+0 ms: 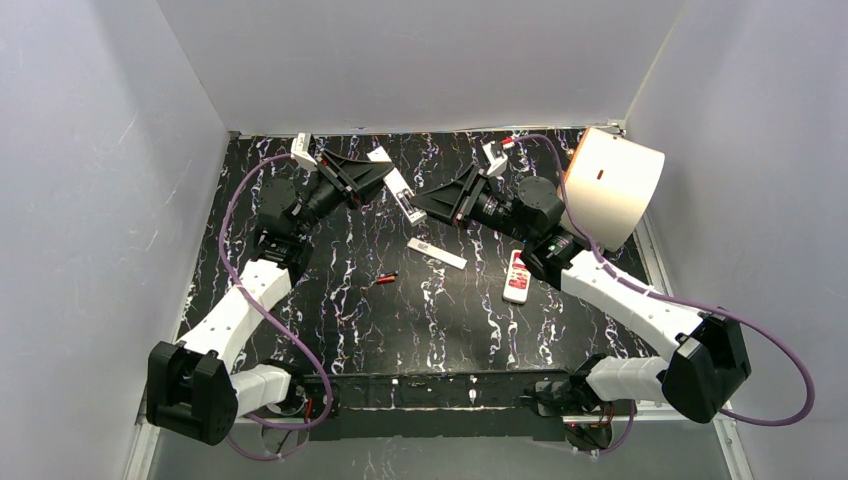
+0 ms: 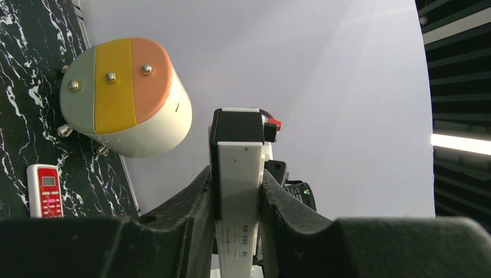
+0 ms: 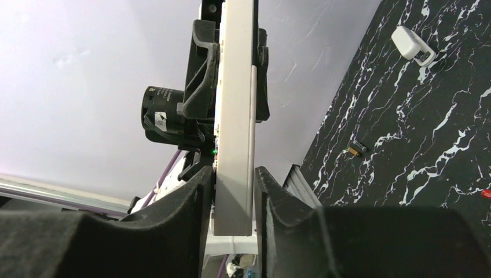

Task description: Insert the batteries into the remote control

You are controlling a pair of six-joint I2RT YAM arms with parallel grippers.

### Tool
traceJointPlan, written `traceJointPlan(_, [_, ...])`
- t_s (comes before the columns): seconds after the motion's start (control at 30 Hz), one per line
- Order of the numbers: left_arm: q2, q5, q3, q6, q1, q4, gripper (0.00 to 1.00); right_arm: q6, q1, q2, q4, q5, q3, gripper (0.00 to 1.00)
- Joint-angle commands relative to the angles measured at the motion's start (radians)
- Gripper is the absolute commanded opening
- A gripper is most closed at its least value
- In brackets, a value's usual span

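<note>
The white remote (image 1: 400, 193) is stiff, light, smooth plastic, best pinched across its narrow edges. It hangs in the air over the back middle of the table (image 1: 330, 300). The left gripper (image 1: 388, 176) clamps 1 end and the right gripper (image 1: 418, 208) presses on the other. Both arms reach inward. Several batteries (image 1: 386, 279), tiny and likely to roll, lie on the table.

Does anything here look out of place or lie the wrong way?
Yes. The big white drum at the far right stands upright on its little feet, its striped end facing sideways. But several batteries lie loose on the table, apart from the white remote gripped by the left claw and right claw.
</note>
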Motion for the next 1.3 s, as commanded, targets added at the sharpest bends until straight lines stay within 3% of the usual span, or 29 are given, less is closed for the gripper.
traceJointPlan(0.0, [-0.047, 0.01, 0.0, -0.005, 0.0, 0.041, 0.0, -0.101, -0.009, -0.016, -0.094, -0.019, 0.092, 0.5])
traceJointPlan(0.07, [-0.045, 0.009, -0.002, 0.002, 0.0, 0.041, 0.0, -0.169, -0.01, -0.023, -0.187, -0.003, 0.144, 0.77])
traceJointPlan(0.1, [-0.044, 0.008, -0.004, 0.008, 0.0, 0.036, 0.0, -0.208, -0.01, -0.029, -0.224, 0.014, 0.168, 0.84])
traceJointPlan(0.23, [-0.054, -0.002, -0.016, 0.046, 0.001, -0.013, 0.0, -0.416, -0.01, -0.022, -0.381, 0.045, 0.291, 0.95])
traceJointPlan(0.33, [-0.067, -0.011, -0.023, 0.082, 0.0, -0.057, 0.0, -0.668, 0.004, 0.076, -0.671, 0.004, 0.496, 0.95])
traceJointPlan(0.43, [-0.082, -0.028, -0.022, 0.128, 0.001, -0.13, 0.0, -0.898, 0.062, 0.148, -0.922, 0.152, 0.663, 0.94])
traceJointPlan(0.6, [-0.113, -0.106, -0.054, 0.162, 0.0, -0.167, 0.0, -1.066, 0.179, 0.233, -1.077, 0.387, 0.842, 0.93])
traceJointPlan(0.8, [-0.108, -0.118, -0.035, 0.168, 0.0, -0.197, 0.0, -1.183, 0.298, 0.326, -1.176, 0.511, 0.926, 0.93])
traceJointPlan(0.97, [-0.102, -0.104, -0.021, 0.17, 0.0, -0.211, 0.0, -1.201, 0.324, 0.378, -1.173, 0.553, 0.946, 0.89])
traceJointPlan(1.17, [-0.124, -0.111, -0.047, 0.172, 0.0, -0.213, 0.0, -1.182, 0.324, 0.393, -1.082, 0.612, 0.926, 0.75])
traceJointPlan(1.27, [-0.135, -0.112, -0.059, 0.172, 0.001, -0.213, 0.0, -1.195, 0.324, 0.41, -1.075, 0.591, 0.932, 0.63])
